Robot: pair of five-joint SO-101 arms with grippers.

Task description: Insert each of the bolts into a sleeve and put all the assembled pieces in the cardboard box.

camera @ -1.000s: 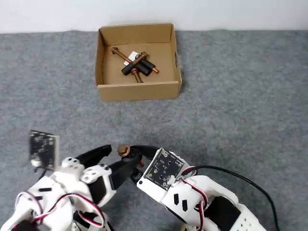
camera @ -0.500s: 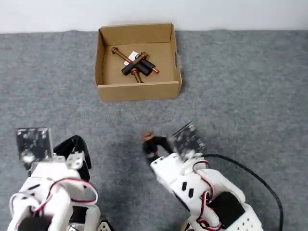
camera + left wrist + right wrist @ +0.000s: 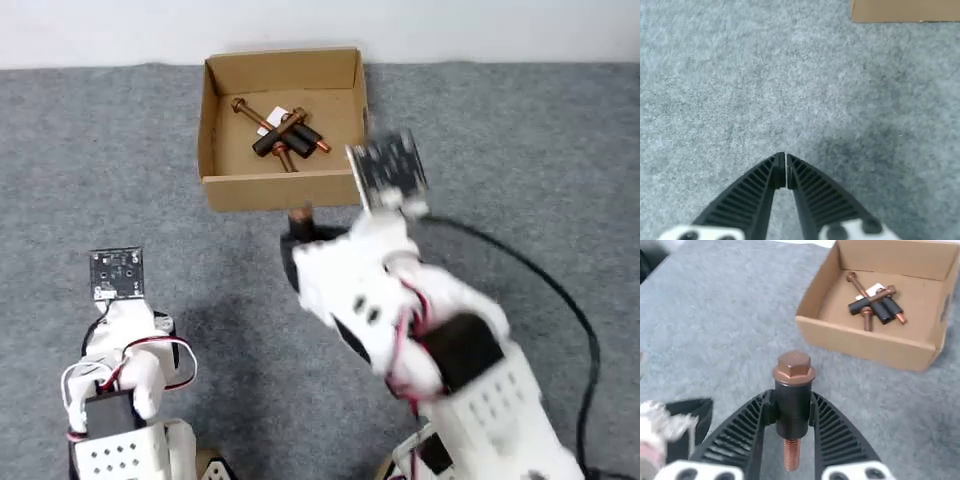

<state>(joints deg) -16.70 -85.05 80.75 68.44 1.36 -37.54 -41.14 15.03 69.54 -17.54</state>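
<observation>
My right gripper (image 3: pixel 790 412) is shut on an assembled piece (image 3: pixel 791 400), a copper bolt with a hex head pushed through a black sleeve. In the high view the bolt's head (image 3: pixel 300 213) pokes out just in front of the cardboard box (image 3: pixel 285 190), at the tip of the right arm (image 3: pixel 380 290). The cardboard box (image 3: pixel 860 342) holds four pieces (image 3: pixel 280 132) (image 3: pixel 874 304) lying crossed on its floor. My left gripper (image 3: pixel 785 172) is shut on nothing above bare carpet, near the left arm's base (image 3: pixel 118 330).
Grey carpet covers the table. A black cable (image 3: pixel 560 300) trails from the right arm toward the right. A corner of the cardboard box (image 3: pixel 905 10) sits at the edge of the left wrist view. A white wall runs behind the box.
The right arm has swung away from the left arm and up toward the box, carrying the assembled piece. The left gripper let go, closed and drew back toward its base.
</observation>
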